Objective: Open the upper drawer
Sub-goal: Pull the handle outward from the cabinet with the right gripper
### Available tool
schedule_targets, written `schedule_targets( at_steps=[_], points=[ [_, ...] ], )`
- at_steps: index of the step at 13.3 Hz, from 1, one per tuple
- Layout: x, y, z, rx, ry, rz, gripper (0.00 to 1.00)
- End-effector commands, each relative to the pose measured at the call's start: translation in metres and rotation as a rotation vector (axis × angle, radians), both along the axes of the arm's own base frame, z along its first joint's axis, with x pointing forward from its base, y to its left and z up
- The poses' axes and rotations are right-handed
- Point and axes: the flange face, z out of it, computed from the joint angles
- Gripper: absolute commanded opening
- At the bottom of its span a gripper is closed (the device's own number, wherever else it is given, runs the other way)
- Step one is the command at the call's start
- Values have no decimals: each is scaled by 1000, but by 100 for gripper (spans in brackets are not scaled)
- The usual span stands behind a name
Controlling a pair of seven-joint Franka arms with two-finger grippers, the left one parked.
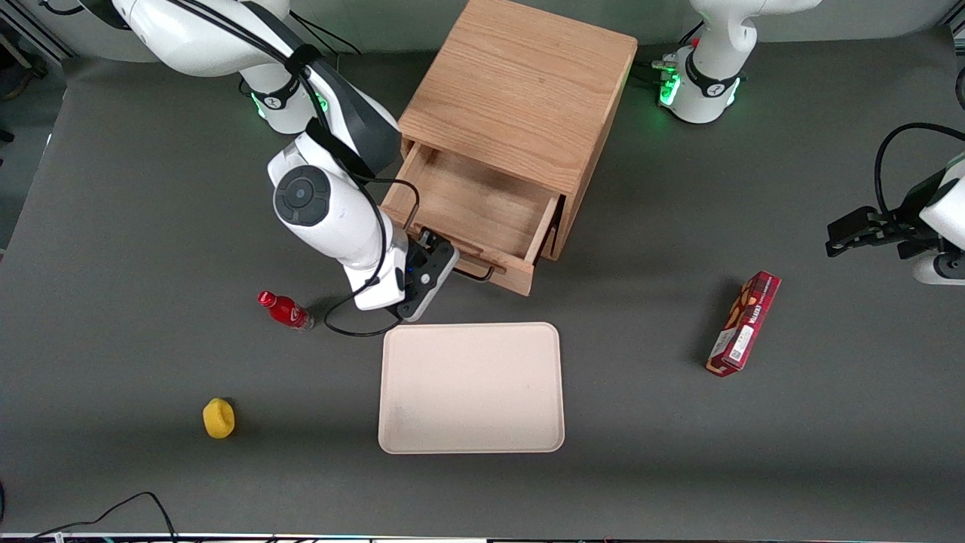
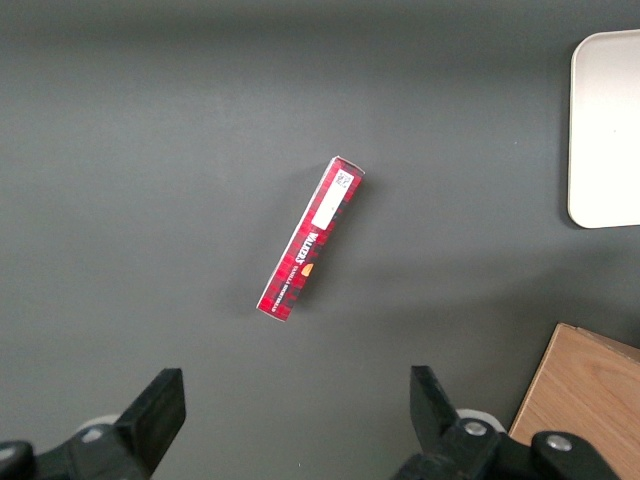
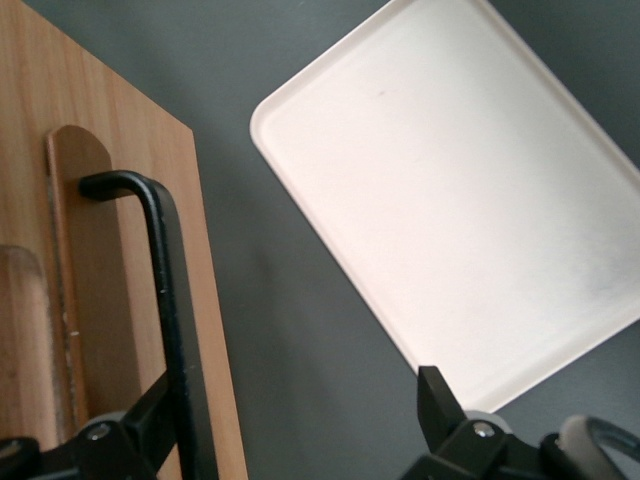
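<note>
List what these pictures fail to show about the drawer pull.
- Lower drawer: hidden in the front view beneath the pulled-out upper drawer; absent from both wrist views.
- Handle: its gripper end is cut off by the right wrist view's edge; in the front view the gripper and wrist cover most of it.
- Whether the pads actually touch the bar: not settled, though the fingers stand apart.
- Drawer's back corner: hidden under the cabinet top.
</note>
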Motion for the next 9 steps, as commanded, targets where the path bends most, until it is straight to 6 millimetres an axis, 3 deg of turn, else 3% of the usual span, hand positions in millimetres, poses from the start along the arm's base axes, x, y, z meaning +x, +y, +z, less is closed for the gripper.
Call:
schedule_targets(
  at_steps=[1,6,9],
  points=[
    [20,-13,2,-2,-48,11,100],
    [44,-37,1,-10,-77,6,100],
    [52,-41,-3,-7,-80,1,100]
  ],
)
